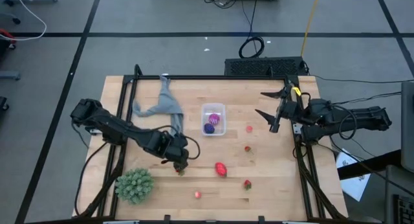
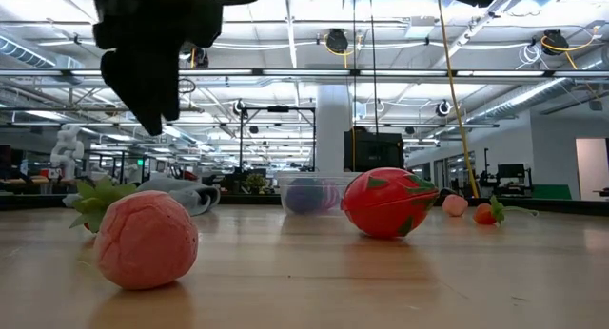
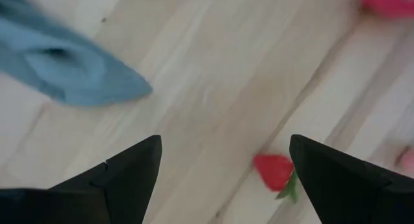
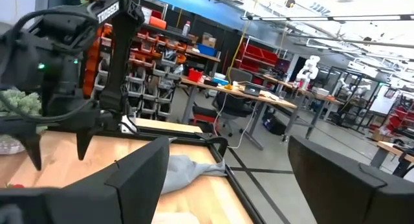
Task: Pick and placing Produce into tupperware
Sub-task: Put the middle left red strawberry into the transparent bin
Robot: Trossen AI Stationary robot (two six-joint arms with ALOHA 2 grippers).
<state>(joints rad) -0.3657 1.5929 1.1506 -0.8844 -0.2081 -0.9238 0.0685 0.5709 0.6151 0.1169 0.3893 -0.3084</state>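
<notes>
Claws first: your left claw (image 1: 180,166) is wide open and holds nothing, just above a tiny red berry (image 3: 274,171) on the wooden surface (image 1: 272,185). Your right claw (image 1: 271,111) waits wide open and empty at the right edge. The tupperware (image 1: 213,119) sits mid-surface with two fruits inside. No writing can be read.

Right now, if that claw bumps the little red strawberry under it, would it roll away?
Probably it would only wobble. The strawberry looks lopsided, with a green leaf on one end, so it should not roll far. It seems small and light, so the open left gripper above it could easily nudge it across the smooth wooden table.
</notes>
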